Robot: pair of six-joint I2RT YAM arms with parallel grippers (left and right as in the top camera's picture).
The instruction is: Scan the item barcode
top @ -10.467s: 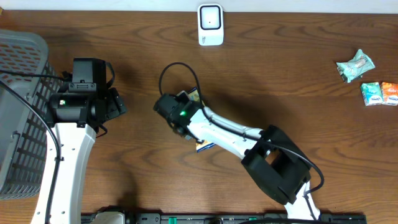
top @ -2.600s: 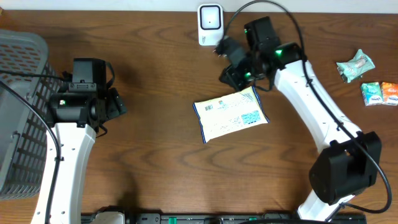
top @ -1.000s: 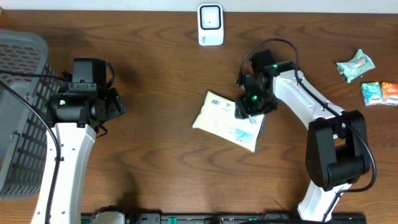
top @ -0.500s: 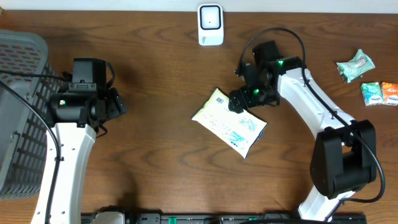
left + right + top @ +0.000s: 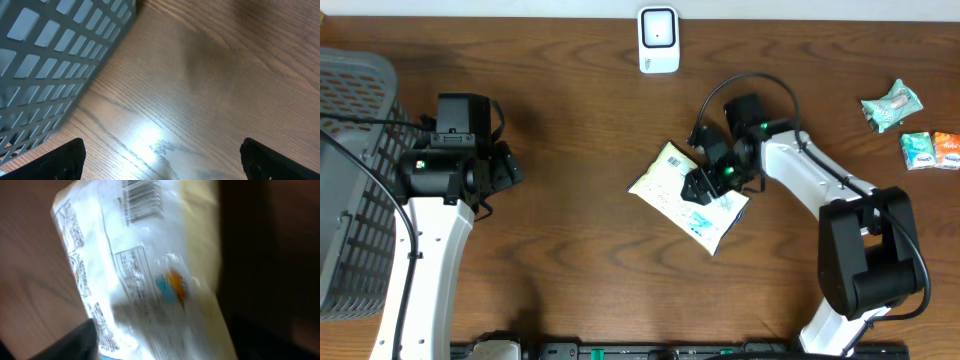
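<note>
I have the right gripper down over the snack pack, which lies flat and skewed near the middle of the tabletop. From above the fingers sit on or just over the pack's right half. The wrist view is blurred and half dark, but the jaws are still well open and only now closing, not yet clenched on the wrapper.

That wrist view does show the barcode on the upturned face, near one end of the pack, so the code side is at least exposed.

The scanner stands at the far edge of the tabletop, well apart from the pack, and nothing is held in front of it. As I read it, the scan itself is not yet done. I need a sure hold on the pack, a lift, and the barcode turned toward the scanner's window.

The left gripper hangs spread wide and empty over bare wood beside the basket at the left edge, taking no part.
</note>
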